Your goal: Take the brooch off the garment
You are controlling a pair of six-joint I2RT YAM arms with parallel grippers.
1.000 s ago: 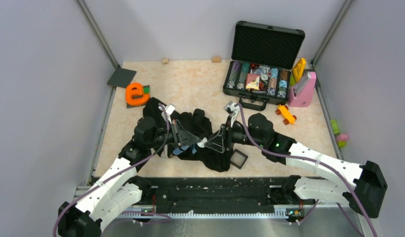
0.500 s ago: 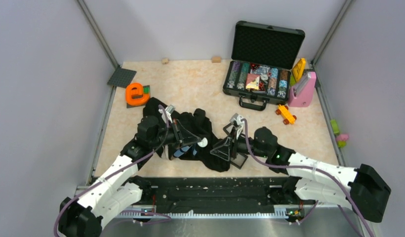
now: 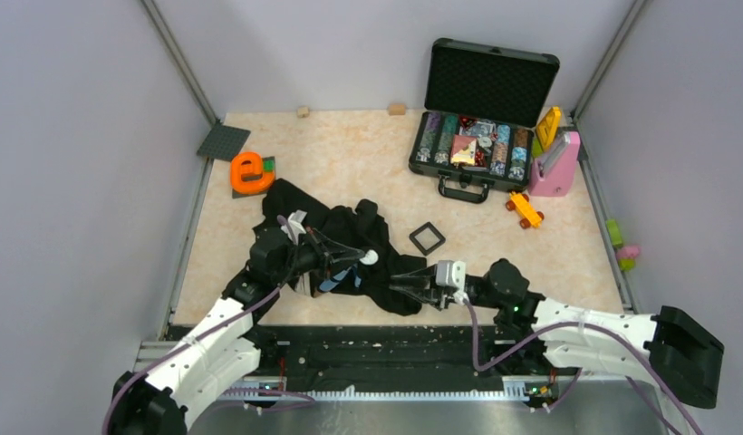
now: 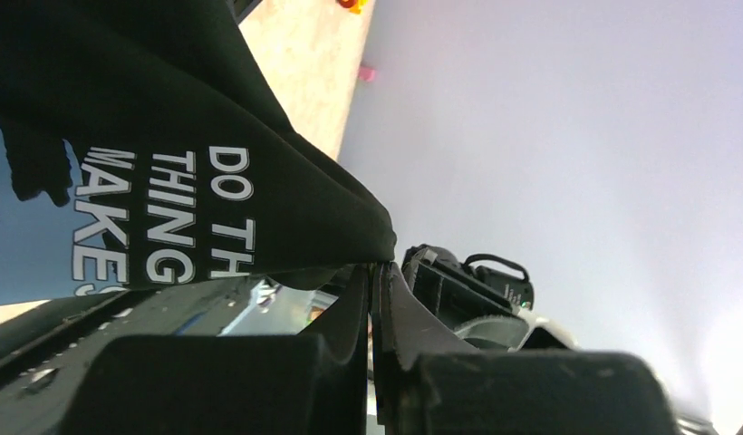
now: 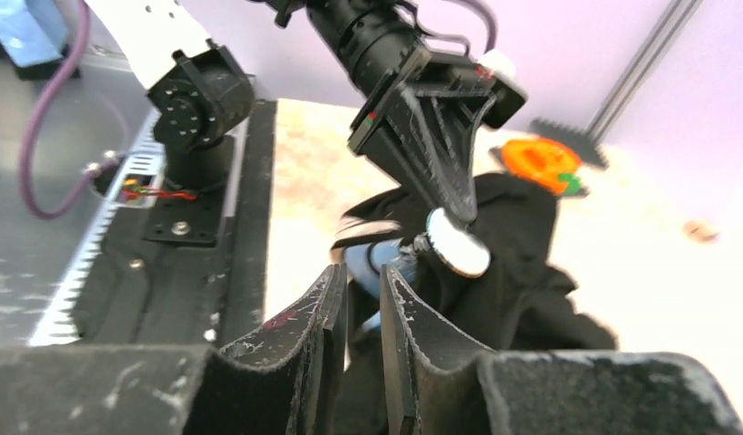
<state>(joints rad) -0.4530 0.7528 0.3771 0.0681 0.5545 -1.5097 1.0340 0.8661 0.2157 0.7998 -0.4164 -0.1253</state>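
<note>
The garment [image 3: 336,222], black with a blue and white print, lies bunched at the table's near middle. My left gripper [image 3: 361,256] is shut on a fold of it; the left wrist view shows the jaws [image 4: 372,267] pinching the black cloth [image 4: 168,91] below white lettering. The brooch [image 3: 371,257], a small round disc that looks pale here, sits on the cloth at the left fingertips. In the right wrist view it [image 5: 458,243] hangs just under the left gripper [image 5: 463,213]. My right gripper [image 3: 393,282] is held well above the table, points left at the garment [image 5: 522,236], and is narrowly open [image 5: 361,272] and empty.
A square black frame [image 3: 427,237] lies on the table right of the garment. An open chip case [image 3: 481,136] stands at the back right, with a pink block [image 3: 556,163] and an orange toy car [image 3: 525,210] beside it. An orange toy [image 3: 250,172] and a grey plate [image 3: 223,142] are at the back left.
My right arm has swung down toward the near edge and now points left at the garment, uncovering a black frame and hiding another. My left gripper has dipped slightly with the cloth.
</note>
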